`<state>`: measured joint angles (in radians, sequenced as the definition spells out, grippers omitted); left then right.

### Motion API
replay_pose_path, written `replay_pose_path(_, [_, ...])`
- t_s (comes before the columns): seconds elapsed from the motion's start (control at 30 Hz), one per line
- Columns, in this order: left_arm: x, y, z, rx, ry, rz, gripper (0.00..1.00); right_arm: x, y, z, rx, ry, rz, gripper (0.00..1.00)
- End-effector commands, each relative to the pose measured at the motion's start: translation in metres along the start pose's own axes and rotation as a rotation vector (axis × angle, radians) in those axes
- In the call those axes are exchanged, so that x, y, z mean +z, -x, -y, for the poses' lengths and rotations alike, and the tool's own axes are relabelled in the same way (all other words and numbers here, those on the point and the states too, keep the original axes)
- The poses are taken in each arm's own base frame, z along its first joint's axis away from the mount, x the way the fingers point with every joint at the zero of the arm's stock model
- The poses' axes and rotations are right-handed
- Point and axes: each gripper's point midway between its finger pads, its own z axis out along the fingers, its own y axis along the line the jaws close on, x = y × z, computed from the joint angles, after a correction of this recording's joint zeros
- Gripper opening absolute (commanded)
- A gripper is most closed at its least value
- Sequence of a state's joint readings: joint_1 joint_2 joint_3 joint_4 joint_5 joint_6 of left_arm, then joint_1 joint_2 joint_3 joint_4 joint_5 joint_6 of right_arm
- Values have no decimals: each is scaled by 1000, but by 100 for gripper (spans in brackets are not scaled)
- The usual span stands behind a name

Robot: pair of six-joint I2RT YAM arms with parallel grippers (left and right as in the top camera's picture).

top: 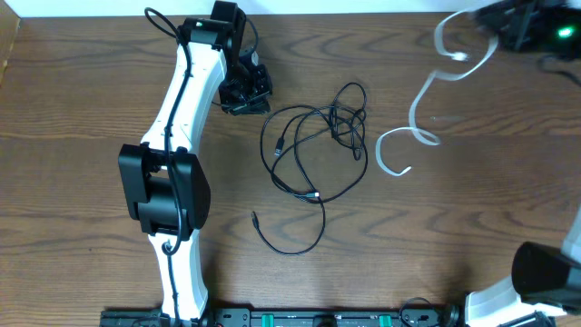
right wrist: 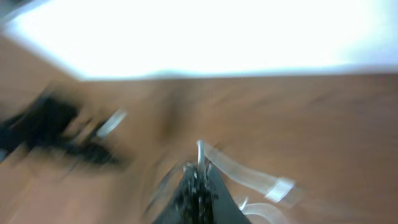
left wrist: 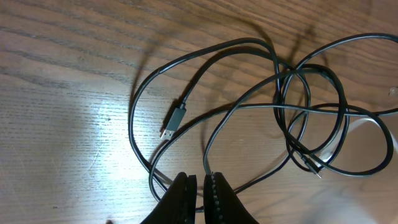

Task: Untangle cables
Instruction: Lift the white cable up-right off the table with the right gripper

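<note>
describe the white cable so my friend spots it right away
On the wooden table, find the black cable tangle in the middle. Right of it, a flat white cable snakes toward the far right corner. It alone is pale and ribbon-like; its neighbours are thin black cords.

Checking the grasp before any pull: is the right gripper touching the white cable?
Touching. The right wrist view shows the white cable pinched in the shut right gripper; overhead, the cable's far end runs right up into that gripper.
</note>
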<state>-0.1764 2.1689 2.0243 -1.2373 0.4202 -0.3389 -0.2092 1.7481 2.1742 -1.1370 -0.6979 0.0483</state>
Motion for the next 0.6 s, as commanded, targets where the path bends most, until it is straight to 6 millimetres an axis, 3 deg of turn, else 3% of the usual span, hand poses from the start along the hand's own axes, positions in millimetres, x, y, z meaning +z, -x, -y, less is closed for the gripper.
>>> replay_pose_path(0.0, [2,-2,-2,11,0,-13,11,-47,43,76,99,-410,217,1])
replay_pose_path(0.03, [3,-2,-2,11,0,-13,11,-63,60,93,97,-474,299,1])
replay_pose_path(0.27, [2,-2,-1,12,-1,-12,11,-136,115,138,36,-605,580,1])
replay_pose_path(0.43, [2,-1,-1,14,-3,-7,11,-177,129,185,73,-695,701,1])
replay_pose_path(0.57, [3,1,0,16,-5,-1,11,-179,124,238,109,-747,704,1])
